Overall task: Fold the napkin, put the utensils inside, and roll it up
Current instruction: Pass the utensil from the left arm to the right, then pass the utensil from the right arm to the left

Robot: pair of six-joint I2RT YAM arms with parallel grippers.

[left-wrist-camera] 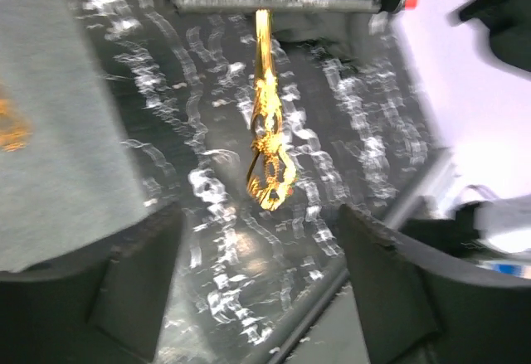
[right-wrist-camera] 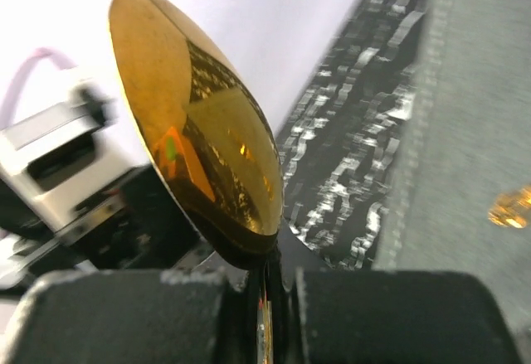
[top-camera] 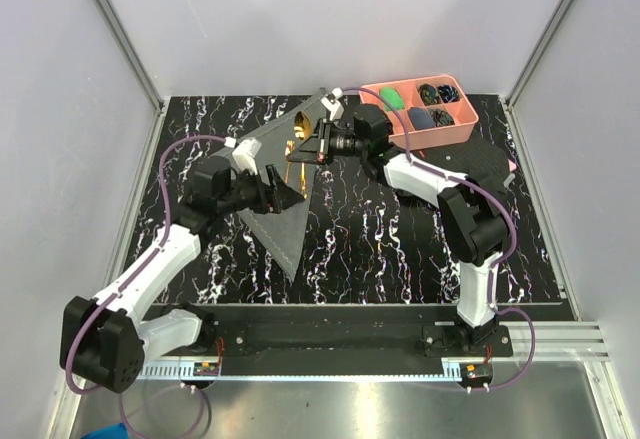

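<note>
- Grasping the gold spoon [right-wrist-camera: 199, 123] at its neck, the right hand [right-wrist-camera: 270, 298] is clenched on it, with the bowl turned up toward its own camera.
- In the left wrist view the spoon's ornate handle hangs down over the black marbled surface [top-camera: 400, 239], just off the napkin's edge.
- The napkin [top-camera: 280, 229] is folded into a grey triangle. It lies left of centre on the surface, with its long point toward 6 o'clock.
- A second gold utensil [right-wrist-camera: 510, 206] lies on the napkin, too blurred to make out tines.
- The left hand [top-camera: 283, 191] is released, its fingers spread with nothing between them. It sits over the napkin's middle, with the spoon at its 1 o'clock.
- A pink tray [top-camera: 445, 136] sits at the surface's 1 o'clock corner.
</note>
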